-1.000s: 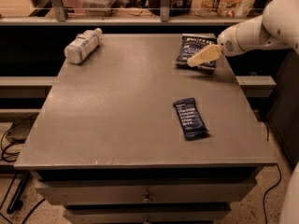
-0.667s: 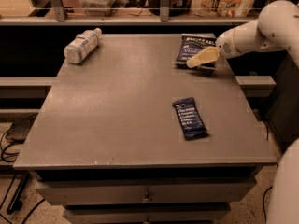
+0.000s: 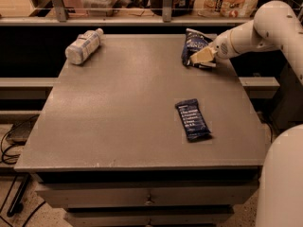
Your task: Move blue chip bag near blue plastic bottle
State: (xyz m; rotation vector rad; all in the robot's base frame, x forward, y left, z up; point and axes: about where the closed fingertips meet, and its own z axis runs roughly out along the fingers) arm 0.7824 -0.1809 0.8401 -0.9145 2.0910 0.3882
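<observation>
Now the gripper [image 3: 202,57], pinching the blue chip bag [image 3: 193,42] at two o'clock, should carry it low toward the blue plastic bottle [image 3: 84,45] at ten.

blue chip bag [image 3: 193,46]: in jaws, far-right | blue plastic bottle [image 3: 84,46]: far-left

The robot's arm [image 3: 246,34] is cased in smooth, glossy off-white shells with no cables showing. A bulbous rounded joint [image 3: 277,18] leads into a forearm that tapers towards the wrist, where a small patch of dark dots [image 3: 222,47] marks the shell. The claw [image 3: 204,56], over the far right part of the surface [image 3: 118,103], is a pale tan wedge, duller than the arm. Another broad, rounded white casing [image 3: 284,183] fills the lower right corner.
</observation>
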